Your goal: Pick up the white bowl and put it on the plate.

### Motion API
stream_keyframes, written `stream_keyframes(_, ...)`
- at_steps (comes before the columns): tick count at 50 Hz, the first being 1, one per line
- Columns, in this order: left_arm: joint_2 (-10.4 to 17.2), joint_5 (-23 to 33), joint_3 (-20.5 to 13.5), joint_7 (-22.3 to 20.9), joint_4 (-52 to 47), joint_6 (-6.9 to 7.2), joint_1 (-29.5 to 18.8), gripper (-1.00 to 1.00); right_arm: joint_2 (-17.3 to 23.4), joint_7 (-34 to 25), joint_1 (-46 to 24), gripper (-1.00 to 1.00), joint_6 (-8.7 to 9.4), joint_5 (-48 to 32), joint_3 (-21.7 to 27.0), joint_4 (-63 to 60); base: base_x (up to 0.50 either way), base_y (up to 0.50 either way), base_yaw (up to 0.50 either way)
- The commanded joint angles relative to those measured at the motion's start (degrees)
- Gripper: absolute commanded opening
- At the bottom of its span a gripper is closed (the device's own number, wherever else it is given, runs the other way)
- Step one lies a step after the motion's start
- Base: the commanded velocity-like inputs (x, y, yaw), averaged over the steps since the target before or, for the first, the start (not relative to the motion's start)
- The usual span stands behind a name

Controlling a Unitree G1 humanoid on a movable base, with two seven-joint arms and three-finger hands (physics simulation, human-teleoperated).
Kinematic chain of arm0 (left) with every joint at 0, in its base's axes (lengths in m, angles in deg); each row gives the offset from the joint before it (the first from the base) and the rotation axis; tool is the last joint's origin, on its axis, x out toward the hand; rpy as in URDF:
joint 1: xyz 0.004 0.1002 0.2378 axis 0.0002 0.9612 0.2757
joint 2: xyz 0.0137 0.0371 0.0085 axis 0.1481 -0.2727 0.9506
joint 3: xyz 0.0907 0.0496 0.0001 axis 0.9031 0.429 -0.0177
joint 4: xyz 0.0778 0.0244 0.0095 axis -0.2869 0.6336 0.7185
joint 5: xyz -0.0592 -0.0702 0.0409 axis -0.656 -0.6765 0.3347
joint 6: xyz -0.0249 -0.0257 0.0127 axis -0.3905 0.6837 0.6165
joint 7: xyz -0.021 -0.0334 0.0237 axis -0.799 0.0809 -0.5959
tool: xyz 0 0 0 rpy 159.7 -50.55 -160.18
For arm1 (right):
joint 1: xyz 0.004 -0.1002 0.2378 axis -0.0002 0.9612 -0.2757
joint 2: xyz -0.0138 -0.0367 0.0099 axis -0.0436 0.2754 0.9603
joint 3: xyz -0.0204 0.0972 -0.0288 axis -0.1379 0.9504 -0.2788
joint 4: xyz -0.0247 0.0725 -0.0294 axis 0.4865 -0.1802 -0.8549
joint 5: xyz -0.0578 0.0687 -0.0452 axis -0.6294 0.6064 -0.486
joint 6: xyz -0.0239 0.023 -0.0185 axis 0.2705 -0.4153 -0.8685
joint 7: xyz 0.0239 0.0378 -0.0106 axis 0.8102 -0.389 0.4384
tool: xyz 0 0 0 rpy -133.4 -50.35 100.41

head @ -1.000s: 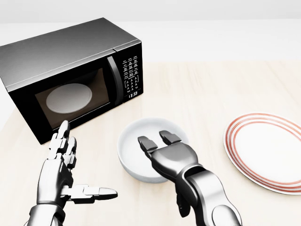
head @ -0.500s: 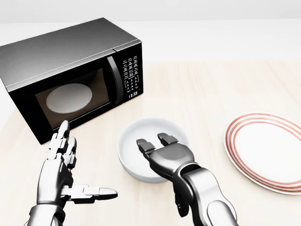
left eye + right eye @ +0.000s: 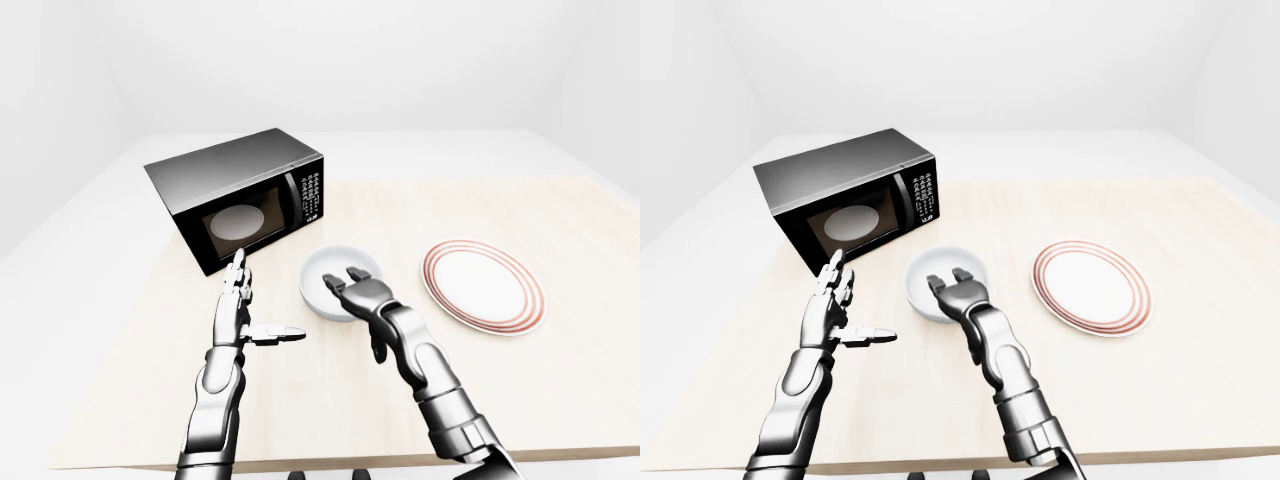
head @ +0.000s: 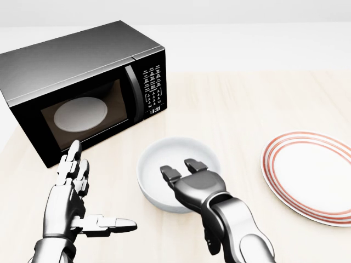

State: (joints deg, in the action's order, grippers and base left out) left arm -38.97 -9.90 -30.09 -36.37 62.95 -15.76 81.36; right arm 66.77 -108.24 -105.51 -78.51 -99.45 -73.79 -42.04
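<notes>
The right hand (image 4: 189,178) sits over the near rim of the white bowl (image 4: 164,164). To its right, bare surface (image 4: 241,126) runs open to the plate (image 4: 307,175), with nothing standing between. Up and to its left the microwave (image 4: 82,87) blocks that side. The left hand (image 4: 71,197) hovers open, well left of the bowl.

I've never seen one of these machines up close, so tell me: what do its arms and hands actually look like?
Both arms are glossy silver-grey metal with darker, near-black joints, built from rounded segments like armour. The left hand is light silver, with blocky jointed fingers and a thumb. The right hand looks darker, charcoal grey, with chunky square-tipped fingers. The left hand shows more fingers than the right. No cables, sleeves or markings show.
</notes>
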Motion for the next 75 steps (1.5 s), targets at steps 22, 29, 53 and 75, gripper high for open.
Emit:
stream_keyframes(22, 0.00, 0.00, 0.00, 0.00, 0.00, 0.00, 0.00, 1.00, 0.12, 2.71, 0.02, 1.00, 0.00, -0.55, -0.21, 3.97, 0.00, 0.00, 0.00)
stream_keyframes(29, 0.00, 0.00, 0.00, 0.00, 0.00, 0.00, 0.00, 1.00, 0.08, 3.18, 0.11, 1.00, 0.00, -0.60, -0.34, 4.51, 0.00, 0.00, 0.00)
stream_keyframes(53, 0.00, 0.00, 0.00, 0.00, 0.00, 0.00, 0.00, 1.00, -0.05, 3.14, 0.54, -1.00, 0.00, -0.11, -0.48, 3.60, 0.00, 0.00, 0.00)
stream_keyframes(75, 0.00, 0.00, 0.00, 0.00, 0.00, 0.00, 0.00, 1.00, 0.35, 7.50, -4.73, -1.00, 0.00, 1.66, 2.16, -2.44, 0.00, 0.00, 0.00)
